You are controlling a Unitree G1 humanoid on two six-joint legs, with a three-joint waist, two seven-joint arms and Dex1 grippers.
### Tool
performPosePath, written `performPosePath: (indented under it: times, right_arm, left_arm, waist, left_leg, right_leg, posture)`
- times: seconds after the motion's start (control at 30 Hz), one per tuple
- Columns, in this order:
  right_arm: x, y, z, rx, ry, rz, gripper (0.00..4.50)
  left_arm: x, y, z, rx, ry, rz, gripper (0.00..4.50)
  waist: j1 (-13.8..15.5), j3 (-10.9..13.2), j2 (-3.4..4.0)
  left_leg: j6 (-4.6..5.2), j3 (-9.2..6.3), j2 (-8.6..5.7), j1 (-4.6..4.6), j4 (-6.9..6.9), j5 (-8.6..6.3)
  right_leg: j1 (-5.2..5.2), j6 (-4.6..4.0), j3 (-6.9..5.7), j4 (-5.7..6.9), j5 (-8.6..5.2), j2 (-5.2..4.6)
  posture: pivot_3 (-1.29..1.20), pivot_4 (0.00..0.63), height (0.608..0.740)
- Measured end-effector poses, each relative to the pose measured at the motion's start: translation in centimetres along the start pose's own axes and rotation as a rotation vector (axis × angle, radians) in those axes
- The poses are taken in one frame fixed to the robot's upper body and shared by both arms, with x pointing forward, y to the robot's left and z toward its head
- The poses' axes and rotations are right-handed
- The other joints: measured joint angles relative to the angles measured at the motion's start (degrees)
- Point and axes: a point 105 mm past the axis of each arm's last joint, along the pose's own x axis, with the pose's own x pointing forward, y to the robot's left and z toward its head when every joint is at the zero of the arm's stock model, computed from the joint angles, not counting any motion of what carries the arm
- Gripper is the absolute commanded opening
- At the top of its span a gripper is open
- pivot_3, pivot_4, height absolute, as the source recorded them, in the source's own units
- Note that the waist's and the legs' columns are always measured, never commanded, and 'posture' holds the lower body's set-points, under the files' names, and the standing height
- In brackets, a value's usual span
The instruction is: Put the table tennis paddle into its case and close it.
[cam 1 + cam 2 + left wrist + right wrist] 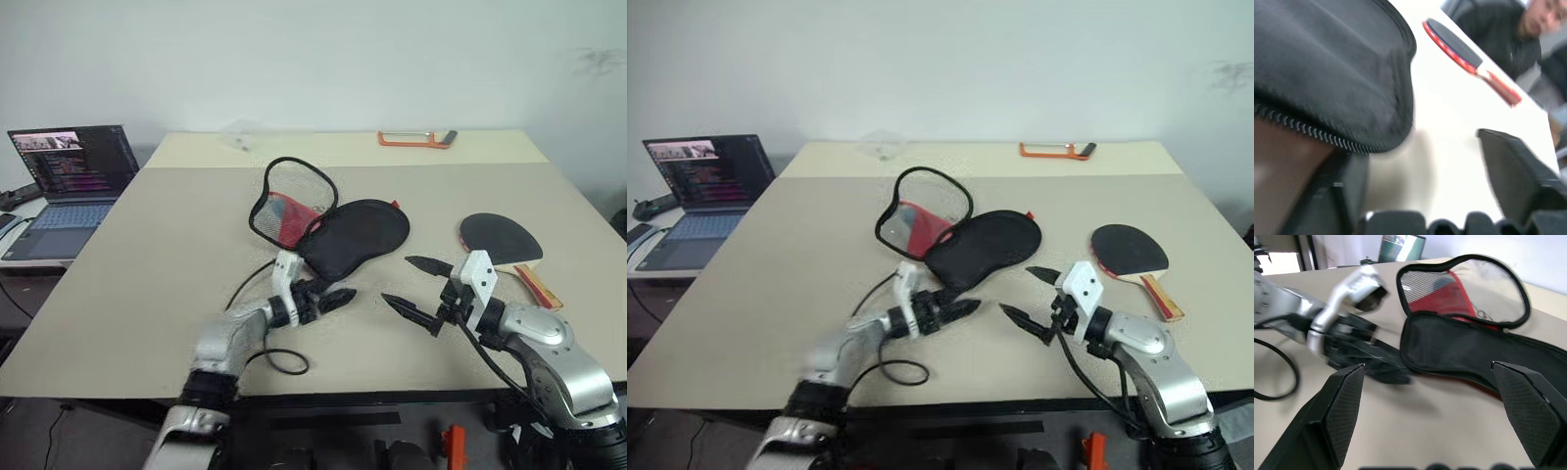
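Observation:
The case (358, 235) lies open at the table's middle, its black half flat and its mesh lid (294, 201) with the red panel tilted up behind. To its right the table tennis paddle (500, 238) rests black face up, its handle (537, 284) pointing toward the near edge. My left gripper (343, 296) is open at the case's near-left edge. In the left wrist view the zipped rim (1352, 142) hangs just over one finger (1347, 191). My right gripper (397, 279) stands open and empty between case and paddle, pointing at the case.
A black cable (284, 362) loops on the table near the left arm. An orange-and-black object (416, 138) and a clear plastic piece (250, 132) lie at the far edge. A laptop (73, 186) sits on a side table to the left. A person (1508, 34) is to the right of the table.

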Motion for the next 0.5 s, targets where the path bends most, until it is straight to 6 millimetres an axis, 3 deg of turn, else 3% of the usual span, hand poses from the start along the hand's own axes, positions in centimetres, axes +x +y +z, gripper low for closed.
performPosePath:
  times: [0.13,0.33,0.4,0.5]
  right_arm:
    - [0.5,-0.8,0.0,0.077,0.021,-0.057,4.50]
    - [1.9,-1.1,0.6,0.203,0.027,-0.083,4.50]
    - [3.0,-0.6,0.7,0.280,0.044,-0.075,4.50]
    - [4.8,0.7,0.6,0.367,0.079,-0.031,4.50]
  left_arm:
    - [-4.3,0.6,-1.0,0.162,0.109,-0.011,4.14]
    - [-8.1,0.3,-1.7,0.247,0.200,-0.054,4.14]
    - [-9.3,0.3,-0.6,0.231,0.177,-0.055,4.14]
    - [-9.9,0.3,2.9,0.290,0.100,-0.050,4.14]
  waist:
    - [-0.8,0.0,0.06]
    - [-0.7,0.0,0.08]
    - [-0.7,0.0,0.07]
    - [-0.3,0.0,0.08]
  left_leg:
    - [0.02,0.00,0.01,0.06,-0.04,-0.01]
    - [0.18,-0.04,0.04,0.02,-0.06,-0.10]
    - [0.18,-0.19,0.05,-0.08,-0.05,-0.10]
    - [0.17,-0.27,0.00,-0.12,-0.05,-0.09]
  right_leg:
    - [0.01,-0.04,0.02,0.03,0.00,-0.01]
    - [-0.03,-0.06,0.02,0.01,-0.01,-0.04]
    - [-0.09,-0.09,0.01,0.03,-0.01,-0.04]
    - [-0.14,-0.11,-0.04,0.02,0.00,-0.05]
  posture:
    - [0.00,0.150,0.740]
    - [0.00,0.150,0.740]
    - [0.00,0.150,0.740]
    - [0.00,0.150,0.740]
